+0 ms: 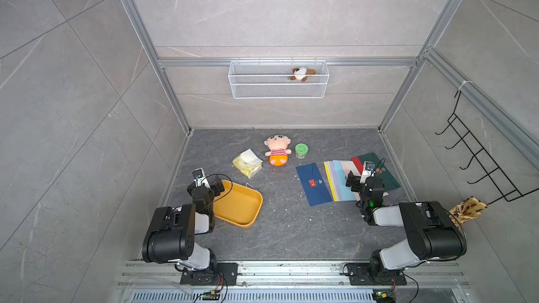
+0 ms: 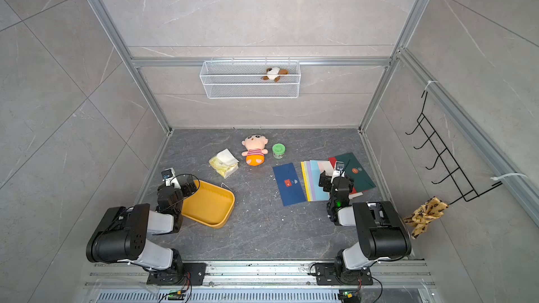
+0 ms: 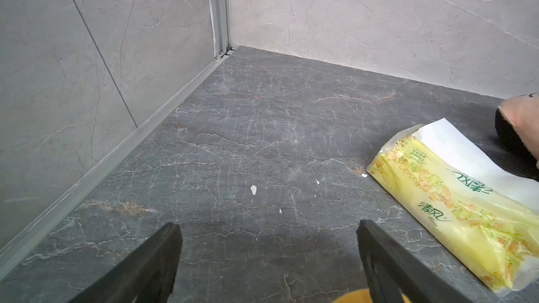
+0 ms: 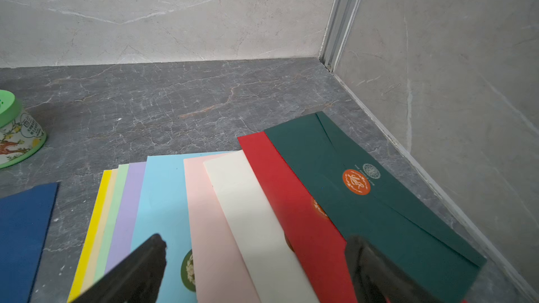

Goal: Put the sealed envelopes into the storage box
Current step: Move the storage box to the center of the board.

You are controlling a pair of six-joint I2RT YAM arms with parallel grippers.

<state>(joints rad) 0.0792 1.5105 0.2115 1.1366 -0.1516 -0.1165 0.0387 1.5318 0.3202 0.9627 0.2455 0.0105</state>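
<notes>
Look at the right gripper (image 4: 256, 243) first: open wide, holding nothing, hanging just over the fan of sealed envelopes (image 4: 204, 199), w/ one finger above the blue envelope (image 4: 163, 193) & the other above the green envelope (image 4: 364, 214). Same for the left gripper (image 3: 268, 225): open wide, nothing in it, hanging by the far corner of the storage box (image 1: 242, 199), near the tissue pack (image 3: 437, 199). Nothing in the box so far, so prob. step one: grab a first envelope. Take from the top of the pile, i.e. the green one, not from the middle, b/c of the red envelope (image 4: 291, 193) tucked under it. Come down slow & flat. Lying tight on the table (image 1: 285, 228), so hard to pinch from above; try nipping a free corner or sliding to lift an edge. Squeeze soft, no crumpling. Or go for the navy envelope (image 1: 313, 183), alone just beside the fan & nearer the box. Then carry across to the box, well apart on the other side, & drop flat, long side w/ long side. Keep clear of the doll (image 1: 277, 150) & green pot (image 1: 301, 150).
</notes>
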